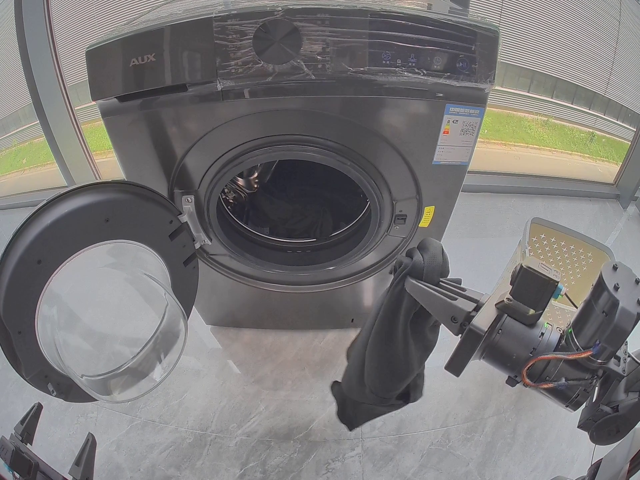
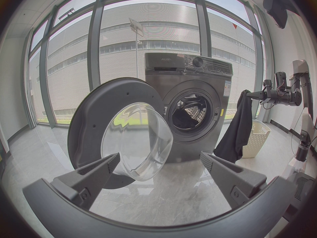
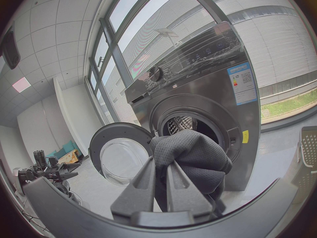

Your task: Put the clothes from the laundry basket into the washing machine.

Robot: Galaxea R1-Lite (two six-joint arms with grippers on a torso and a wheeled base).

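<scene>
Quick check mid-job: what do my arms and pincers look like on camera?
The left pincer and right pincer have dark grey wedge-shaped fingers. The right arm's wrist is a grey cylinder with an orange cable and a black boxy module.

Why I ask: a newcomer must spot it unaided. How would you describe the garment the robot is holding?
Find the grey washing machine with its round door swung open. Right of its opening, beside the cream laundry basket, the right gripper pinches a dark garment. Unlike the dark cloth in the drum, it hangs in mid-air.
</scene>
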